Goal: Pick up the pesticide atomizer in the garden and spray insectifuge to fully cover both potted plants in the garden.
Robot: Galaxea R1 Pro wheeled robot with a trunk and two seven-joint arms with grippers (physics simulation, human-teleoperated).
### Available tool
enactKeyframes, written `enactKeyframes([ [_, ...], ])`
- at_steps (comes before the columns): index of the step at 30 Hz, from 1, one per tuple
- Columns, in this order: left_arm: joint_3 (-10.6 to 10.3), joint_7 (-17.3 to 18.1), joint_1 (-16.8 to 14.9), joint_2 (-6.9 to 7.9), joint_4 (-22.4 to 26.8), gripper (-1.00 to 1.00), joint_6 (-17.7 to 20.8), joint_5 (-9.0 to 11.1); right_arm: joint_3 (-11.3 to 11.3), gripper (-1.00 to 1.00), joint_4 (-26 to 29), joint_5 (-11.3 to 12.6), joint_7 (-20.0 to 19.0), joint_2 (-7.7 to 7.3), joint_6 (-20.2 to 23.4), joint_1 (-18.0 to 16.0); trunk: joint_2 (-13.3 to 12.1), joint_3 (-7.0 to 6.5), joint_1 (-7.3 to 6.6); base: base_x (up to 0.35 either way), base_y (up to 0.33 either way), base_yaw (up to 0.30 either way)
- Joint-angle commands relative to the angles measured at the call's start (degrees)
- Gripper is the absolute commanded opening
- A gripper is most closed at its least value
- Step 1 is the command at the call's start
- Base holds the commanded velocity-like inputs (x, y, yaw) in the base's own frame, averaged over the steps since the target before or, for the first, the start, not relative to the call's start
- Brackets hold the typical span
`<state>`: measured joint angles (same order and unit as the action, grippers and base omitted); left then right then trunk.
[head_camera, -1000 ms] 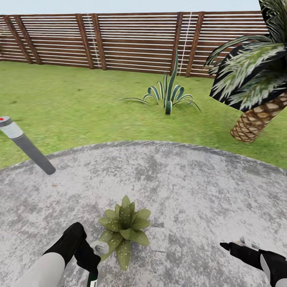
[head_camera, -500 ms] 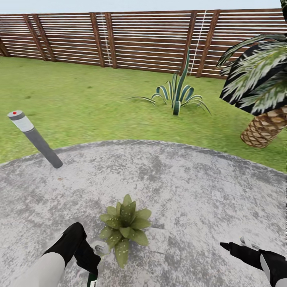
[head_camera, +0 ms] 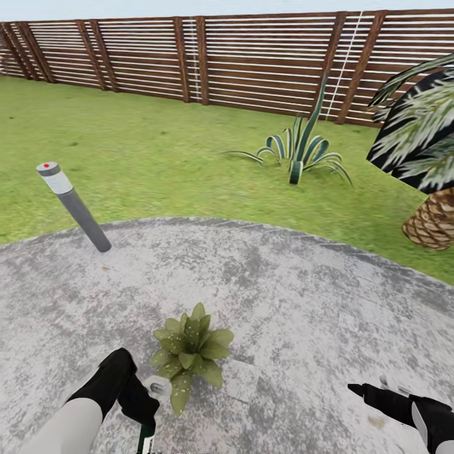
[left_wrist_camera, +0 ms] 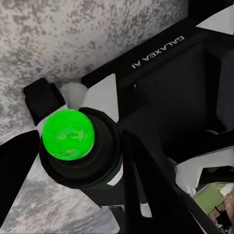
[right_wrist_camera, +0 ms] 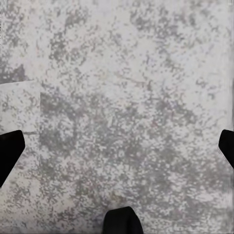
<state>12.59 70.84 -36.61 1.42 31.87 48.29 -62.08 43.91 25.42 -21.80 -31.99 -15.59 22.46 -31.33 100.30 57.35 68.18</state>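
L gripper [head_camera: 144, 403] clamps pesticide atomizer [head_camera: 150, 413]; R gripper [head_camera: 372, 392] fingers spread, holding nothing.

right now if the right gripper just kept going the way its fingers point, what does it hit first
Most likely the bare stone patio. The right gripper looks open and empty, and the right wrist view along its fingers shows speckled grey stone with nothing in between. How far off it lies is unclear.
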Motion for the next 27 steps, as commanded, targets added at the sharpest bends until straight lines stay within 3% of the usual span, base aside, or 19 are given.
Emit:
enactKeyframes([
  [1, 0.3, 0.6, -0.1, -0.08, 0.6, -1.00, 0.5, -0.6, 0.5, 1.00, 0.1, -0.5, -0.5, 0.04, 0.2, -0.1, 0.0, 0.08, 0.00, 0.000, -0.190, 0.259],
  [10, 0.3, 1.0, -0.1, -0.02, 9.3, -1.00, 1.3, -0.7, 0.5, 1.00, 0.1, -0.5, -0.4, 0.04, 0.2, -0.1, 0.0, 0.39, 0.00, 0.000, -0.040, 0.259],
  [15, 0.3, 1.1, -0.1, -0.02, 11.1, -1.00, 6.8, -0.7, 0.5, 1.00, 0.1, -0.5, -0.4, 0.04, 0.2, -0.1, 0.0, 0.51, 0.00, 0.000, 0.000, 0.143],
  [21, 0.2, 1.2, -0.2, -0.02, 14.1, -1.00, 7.6, -0.7, 0.4, 1.00, 0.1, -0.5, -0.5, 0.04, 0.2, -0.1, 0.0, 0.55, 0.00, 0.007, -0.038, 0.022],
  [27, 0.2, 1.2, -0.2, -0.02, 14.4, -1.00, 7.7, -0.7, 0.4, 1.00, 0.1, -0.5, -0.4, 0.04, 0.2, -0.1, 0.0, 0.81, 0.00, 0.088, -0.290, 0.166],
])
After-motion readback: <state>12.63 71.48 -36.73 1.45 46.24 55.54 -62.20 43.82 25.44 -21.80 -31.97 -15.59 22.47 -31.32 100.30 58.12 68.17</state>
